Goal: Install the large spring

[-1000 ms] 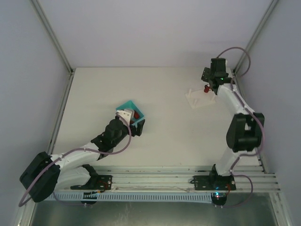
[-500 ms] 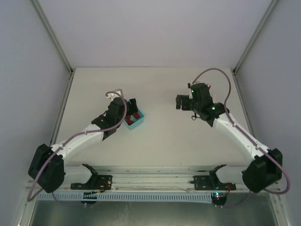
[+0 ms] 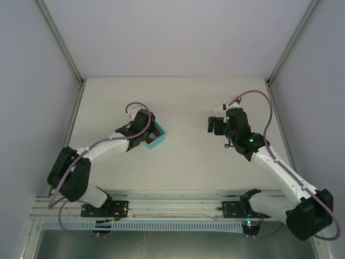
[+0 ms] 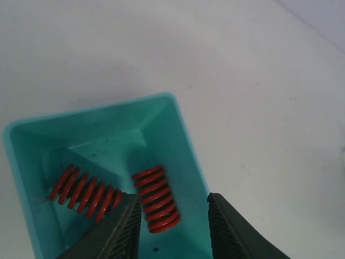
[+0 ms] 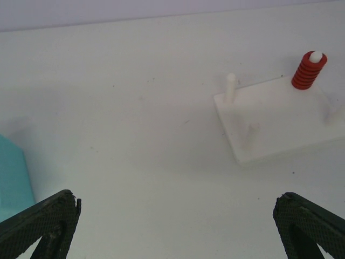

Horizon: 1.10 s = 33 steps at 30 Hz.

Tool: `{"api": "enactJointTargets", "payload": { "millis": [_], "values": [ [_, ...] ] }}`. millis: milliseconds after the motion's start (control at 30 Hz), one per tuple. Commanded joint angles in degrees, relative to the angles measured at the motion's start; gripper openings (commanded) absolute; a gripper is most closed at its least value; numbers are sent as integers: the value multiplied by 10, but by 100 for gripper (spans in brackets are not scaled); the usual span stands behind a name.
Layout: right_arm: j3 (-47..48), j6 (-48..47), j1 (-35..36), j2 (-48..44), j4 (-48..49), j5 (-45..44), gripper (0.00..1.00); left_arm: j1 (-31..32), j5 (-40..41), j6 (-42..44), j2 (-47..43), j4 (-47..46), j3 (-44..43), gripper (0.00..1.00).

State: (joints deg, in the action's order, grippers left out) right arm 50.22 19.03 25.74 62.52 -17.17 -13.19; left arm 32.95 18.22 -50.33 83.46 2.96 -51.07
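L gripper (image 4: 172,229) sat low over the teal bin (image 4: 183,140) to grab the large spring (image 4: 156,198), prob. the fatter of two. Its jaws were narrowing above it, neither finger touching, no pinch yet. R gripper (image 5: 175,221) hung empty, jaws spread wide, facing the white base (image 5: 280,124) & its free peg (image 5: 230,86).

Teal plastic bin (image 4: 186,140) on white tabletop (image 4: 242,70). Inside: longer thin red coil spring (image 4: 86,192) at left, shorter thick red coil spring (image 4: 156,197) beside it, below black left gripper (image 4: 172,200) fingers, jaws apart.
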Motion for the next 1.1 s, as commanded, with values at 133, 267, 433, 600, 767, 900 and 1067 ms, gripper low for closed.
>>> {"api": "enactJointTargets", "payload": {
  "millis": [133, 267, 433, 600, 767, 900, 1067],
  "values": [
    [-23, -11, 3, -22, 42, -40, 99, -17, -50, -25, 74, 11, -52, 35],
    [-25, -13, 3, -21, 43, -44, 99, -19, -55, -24, 98, 22, -68, 35],
    [-27, -14, 3, -21, 45, -50, 99, -19, -66, -25, 117, 34, -78, 35],
    [-27, -14, 3, -17, 46, -48, 99, -19, -66, -42, 118, 53, -71, 35],
    [-28, -13, 3, -15, 46, -48, 99, -19, -71, -49, 133, 50, -63, 34],
    [-28, -13, 3, -18, 46, -50, 99, -19, -103, -52, 146, 15, -54, 34],
    [-29, -13, 3, -20, 47, -52, 99, -19, -94, -59, 169, 35, -67, 34]
  ]
}}
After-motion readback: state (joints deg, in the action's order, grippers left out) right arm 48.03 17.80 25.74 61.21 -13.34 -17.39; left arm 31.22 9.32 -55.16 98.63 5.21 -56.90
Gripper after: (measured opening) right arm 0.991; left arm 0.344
